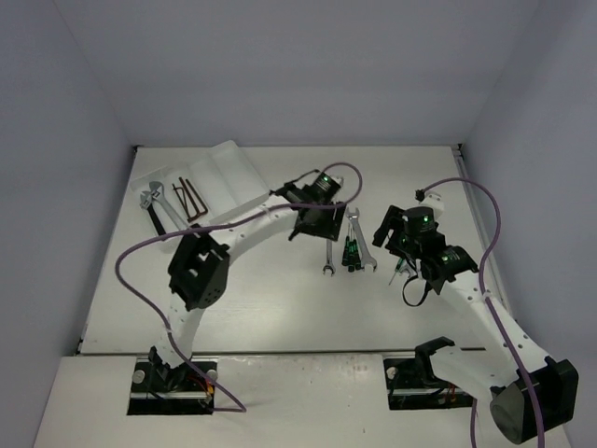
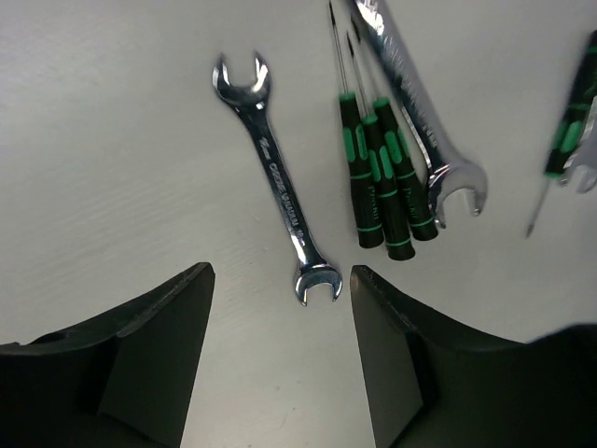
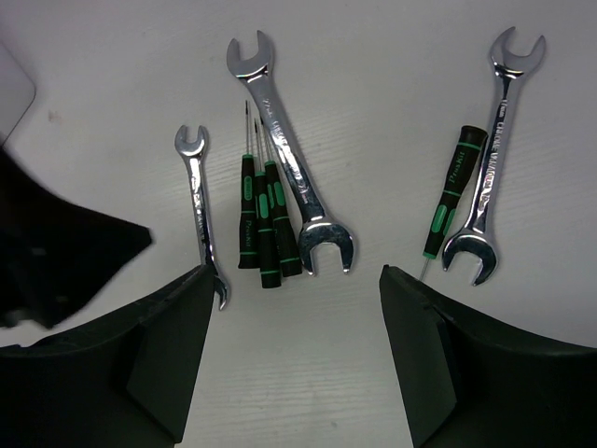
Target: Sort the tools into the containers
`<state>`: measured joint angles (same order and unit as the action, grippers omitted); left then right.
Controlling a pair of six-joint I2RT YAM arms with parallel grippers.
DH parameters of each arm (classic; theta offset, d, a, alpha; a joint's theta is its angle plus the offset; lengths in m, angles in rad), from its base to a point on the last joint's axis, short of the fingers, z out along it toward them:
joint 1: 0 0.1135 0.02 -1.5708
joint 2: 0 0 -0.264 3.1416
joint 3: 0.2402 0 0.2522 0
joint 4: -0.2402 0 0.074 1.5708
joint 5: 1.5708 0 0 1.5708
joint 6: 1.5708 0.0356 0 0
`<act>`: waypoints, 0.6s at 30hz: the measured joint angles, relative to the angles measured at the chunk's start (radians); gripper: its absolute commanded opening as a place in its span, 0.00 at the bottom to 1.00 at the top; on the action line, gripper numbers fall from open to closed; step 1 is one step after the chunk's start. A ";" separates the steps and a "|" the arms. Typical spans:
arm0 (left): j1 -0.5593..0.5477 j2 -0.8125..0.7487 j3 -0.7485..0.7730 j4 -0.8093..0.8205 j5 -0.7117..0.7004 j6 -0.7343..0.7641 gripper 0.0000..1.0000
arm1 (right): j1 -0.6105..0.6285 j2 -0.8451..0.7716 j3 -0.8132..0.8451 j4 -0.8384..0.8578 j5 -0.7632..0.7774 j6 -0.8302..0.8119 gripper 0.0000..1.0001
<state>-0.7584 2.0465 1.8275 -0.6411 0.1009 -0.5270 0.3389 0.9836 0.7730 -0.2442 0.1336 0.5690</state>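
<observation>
Top view, tray: the white tray sits far off to the left of both grippers. It holds dark hex keys and a silver adjustable wrench; their exact number is unclear.
Top view, grippers: the left gripper and the right gripper hang over the table, with the loose tools between them. The jaws cannot be judged from here.
Left wrist view, jaws: apart and holding nothing.
Left wrist view, tools: one small wrench lies on the table, its near end between the fingertips. Three screwdrivers lie side by side just right of it, and one large wrench touches them. A lone screwdriver is at the far right edge.
Right wrist view, jaws: wide apart and holding nothing.
Right wrist view, count: three open-end wrenches and four screwdrivers.
Right wrist view, places: the small wrench ends beside the left fingertip. The three screwdrivers and the large wrench lie ahead of the gap. The lone screwdriver and a third wrench lie ahead of the right fingertip.
</observation>
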 measured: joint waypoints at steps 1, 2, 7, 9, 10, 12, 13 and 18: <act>-0.025 0.043 0.004 -0.010 -0.014 -0.013 0.55 | 0.000 -0.004 -0.004 0.000 -0.010 0.000 0.68; -0.043 0.085 0.008 -0.020 -0.029 -0.026 0.54 | 0.000 -0.010 -0.010 -0.001 -0.019 0.000 0.68; -0.084 0.227 0.081 -0.090 -0.101 -0.074 0.51 | 0.000 -0.055 -0.041 -0.012 -0.062 -0.003 0.68; -0.092 0.245 0.137 -0.104 -0.131 -0.086 0.50 | 0.000 -0.075 -0.052 -0.020 -0.077 -0.010 0.68; -0.095 0.254 0.163 -0.109 -0.143 -0.092 0.49 | 0.000 -0.085 -0.057 -0.025 -0.084 -0.013 0.68; -0.098 0.270 0.199 -0.112 -0.163 -0.107 0.48 | -0.003 -0.102 -0.063 -0.035 -0.099 -0.021 0.68; -0.100 0.279 0.208 -0.114 -0.171 -0.113 0.48 | -0.004 -0.110 -0.065 -0.039 -0.103 -0.024 0.68; -0.101 0.325 0.228 -0.126 -0.202 -0.153 0.45 | -0.005 -0.144 -0.066 -0.068 -0.136 -0.045 0.68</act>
<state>-0.8593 2.3714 2.0558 -0.7673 -0.1009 -0.6799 0.3340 0.8400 0.7067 -0.3124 -0.0027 0.5235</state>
